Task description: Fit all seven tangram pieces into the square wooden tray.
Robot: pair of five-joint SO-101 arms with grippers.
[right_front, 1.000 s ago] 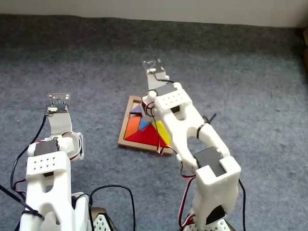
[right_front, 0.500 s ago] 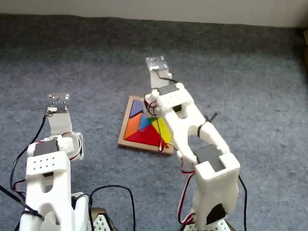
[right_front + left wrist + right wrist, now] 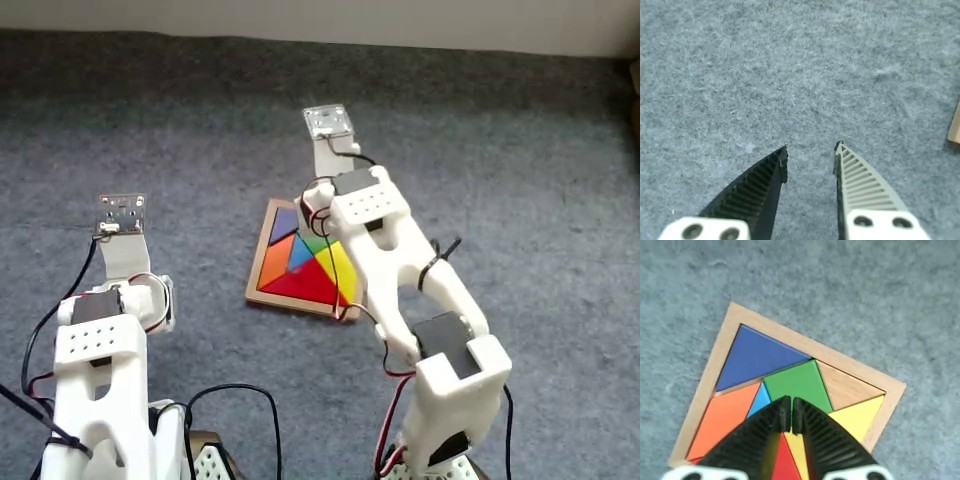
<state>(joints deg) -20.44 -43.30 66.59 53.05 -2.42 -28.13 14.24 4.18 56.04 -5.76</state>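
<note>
The square wooden tray (image 3: 290,302) lies on the grey carpet in the middle. In the right wrist view its rim (image 3: 714,371) frames a dark blue triangle (image 3: 757,360), a green square (image 3: 799,384), an orange piece (image 3: 725,419), a small light blue triangle (image 3: 759,401), a yellow triangle (image 3: 859,415) and red (image 3: 785,462). Between the green square and the yellow triangle is a triangle of bare wood (image 3: 846,389). My right gripper (image 3: 788,407) is shut and empty above the green square's edge. My left gripper (image 3: 810,150) is open over bare carpet, left of the tray.
The right arm (image 3: 390,250) stretches over the tray's right side and hides part of it. The left arm (image 3: 100,340) stands at the near left. A tray corner (image 3: 955,131) shows at the edge of the left wrist view. Carpet surrounds the tray.
The right arm has swung slightly right and away, uncovering more of the tray, including the green square. The left arm has kept still.
</note>
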